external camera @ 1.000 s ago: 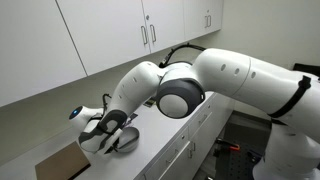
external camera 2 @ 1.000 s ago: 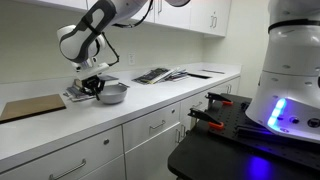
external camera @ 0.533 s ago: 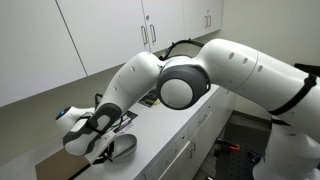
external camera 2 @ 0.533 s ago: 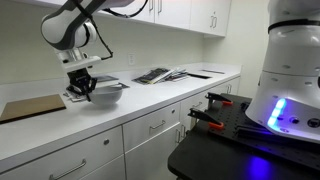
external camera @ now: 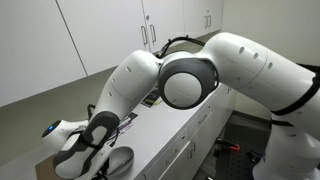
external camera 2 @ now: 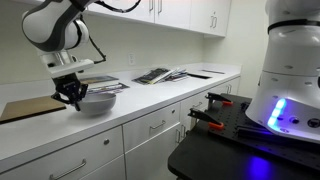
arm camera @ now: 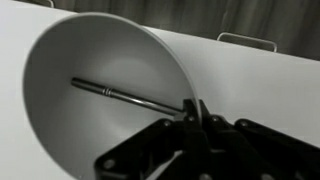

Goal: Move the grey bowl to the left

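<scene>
The grey bowl [external camera 2: 92, 103] is on the white counter, between the flat brown board [external camera 2: 30, 108] and the stack of books [external camera 2: 104, 86]. My gripper [external camera 2: 72, 95] is shut on the bowl's rim on the board side. In an exterior view the bowl [external camera: 118, 160] shows low down, partly behind the gripper [external camera: 97, 152]. The wrist view shows the bowl's pale inside [arm camera: 90, 90] from close up, with the two fingers [arm camera: 196, 112] pinched together on its rim. A thin dark line lies across the bowl's inside.
Flat dark papers [external camera 2: 160, 74] lie further along the counter [external camera 2: 170, 88]. White cabinets [external camera 2: 170, 10] hang above. Drawer handles [arm camera: 245, 40] show beyond the counter edge in the wrist view. A black cart with red-handled tools [external camera 2: 205, 115] stands by the robot base.
The gripper has carried the bowl along the counter away from the book stack and toward the brown board, still shut on its rim.
</scene>
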You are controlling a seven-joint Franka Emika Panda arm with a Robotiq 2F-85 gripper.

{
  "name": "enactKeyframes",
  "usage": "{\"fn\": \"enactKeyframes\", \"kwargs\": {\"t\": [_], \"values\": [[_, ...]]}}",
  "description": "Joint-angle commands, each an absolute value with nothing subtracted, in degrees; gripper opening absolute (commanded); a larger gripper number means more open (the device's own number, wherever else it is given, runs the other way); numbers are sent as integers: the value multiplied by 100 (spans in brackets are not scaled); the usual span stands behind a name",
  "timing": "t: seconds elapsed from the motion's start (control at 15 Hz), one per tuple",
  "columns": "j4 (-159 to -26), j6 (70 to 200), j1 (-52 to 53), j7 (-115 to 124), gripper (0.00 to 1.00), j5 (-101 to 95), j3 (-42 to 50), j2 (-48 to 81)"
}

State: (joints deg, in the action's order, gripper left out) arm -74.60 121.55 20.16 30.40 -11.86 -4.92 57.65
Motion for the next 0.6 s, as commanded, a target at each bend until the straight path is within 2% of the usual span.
{"fn": "enactKeyframes", "kwargs": {"t": [0.0, 0.33, 0.4, 0.53], "values": [[-8024, 13005, 2244, 3041, 1, -1097, -292, 5518], [-8381, 13665, 2514, 3087, 1, -1171, -79, 5410], [-8456, 13719, 2557, 3095, 23, -1186, -32, 5362], [-8560, 13579, 2557, 2984, 38, -1123, -39, 5275]]}}
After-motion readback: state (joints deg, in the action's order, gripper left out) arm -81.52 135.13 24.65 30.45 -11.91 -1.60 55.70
